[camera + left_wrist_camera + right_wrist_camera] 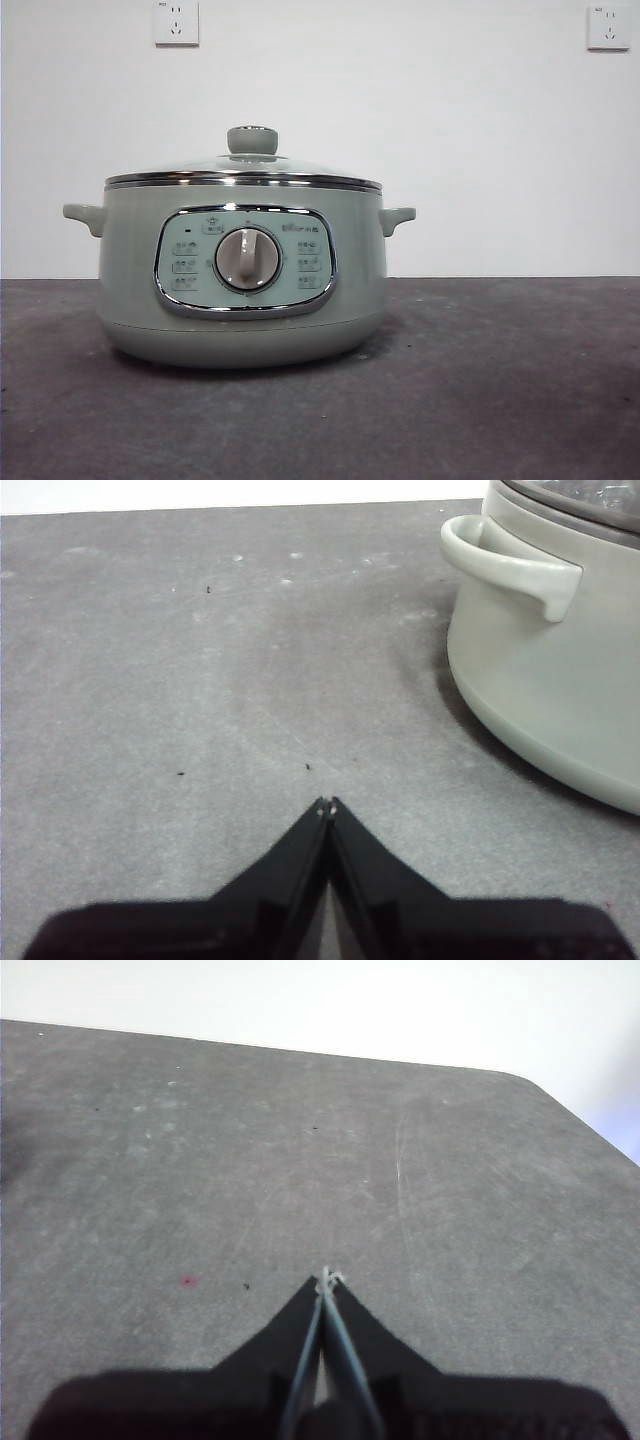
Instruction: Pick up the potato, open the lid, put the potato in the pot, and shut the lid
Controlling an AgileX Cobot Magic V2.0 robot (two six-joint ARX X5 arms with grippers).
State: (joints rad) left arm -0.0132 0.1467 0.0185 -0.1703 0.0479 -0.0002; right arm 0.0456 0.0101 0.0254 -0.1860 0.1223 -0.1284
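Sage-green, the pot (240,290) stands on the dark grey table (500,400), left of the middle in the front view, with the glass lid (245,168) seated on its rim, knob up. No potato shows in any view. Left gripper (328,805) hangs over bare table near the pot's side handle (505,565), jaws pressed together, holding nothing. Right gripper (326,1278) waits over bare table, jaws likewise closed and empty.
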